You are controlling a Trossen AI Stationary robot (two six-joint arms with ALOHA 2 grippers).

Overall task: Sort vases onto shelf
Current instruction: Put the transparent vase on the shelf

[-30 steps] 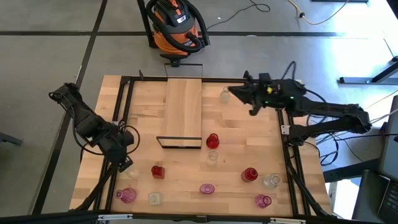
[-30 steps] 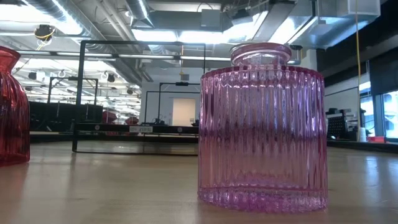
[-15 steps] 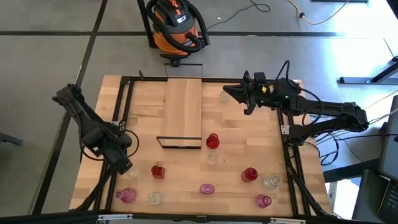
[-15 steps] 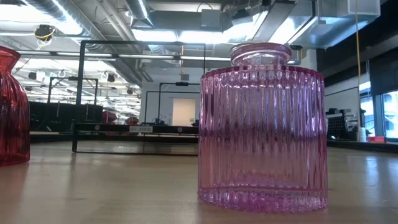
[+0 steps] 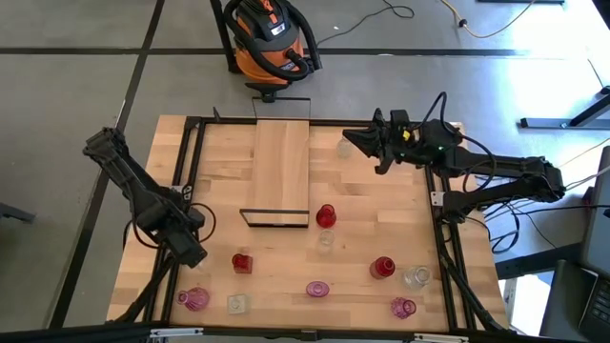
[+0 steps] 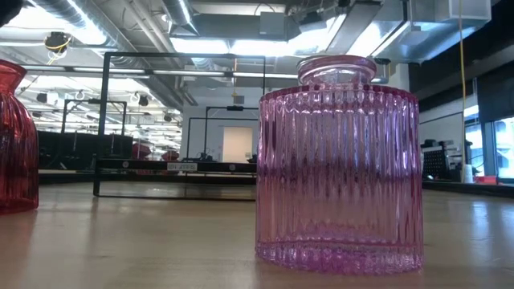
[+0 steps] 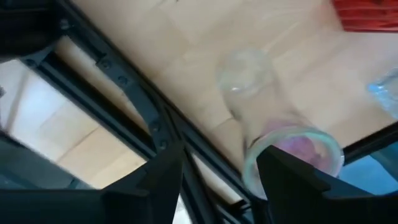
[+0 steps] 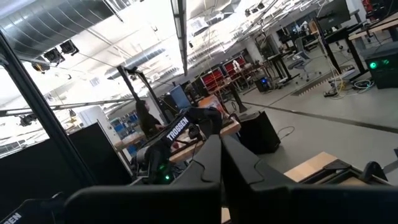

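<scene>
The shelf [image 5: 282,167], a light-wood plank with a black frame, lies at the table's far middle with nothing on it. Red vases [image 5: 326,215], pink vases [image 5: 317,288] and clear vases [image 5: 416,276] stand scattered on the near half of the table. My left gripper [image 5: 191,253] hangs open over the near left part. In its wrist view a clear vase [image 7: 249,87] stands just past its fingers, with a pink vase [image 7: 298,146] behind it. My right gripper [image 5: 365,145] is shut near the far right corner, beside a clear vase [image 5: 345,146]. My left gripper is open, and one finger [image 7: 292,180] overlaps the clear vase's lower part [image 7: 273,134] in the wrist view. I cannot tell whether it touches the glass. The vase stands on the table.
The table's black frame rail [image 7: 137,106] runs close beside my left gripper. An orange shop vacuum [image 5: 270,38] stands on the floor beyond the far edge. In the low view a ribbed pink vase [image 6: 337,160] fills the front and a red vase [image 6: 16,144] stands at the left.
My left gripper has come down and now hangs over a clear vase. My right gripper has shifted a little by the far right corner and stays shut.
</scene>
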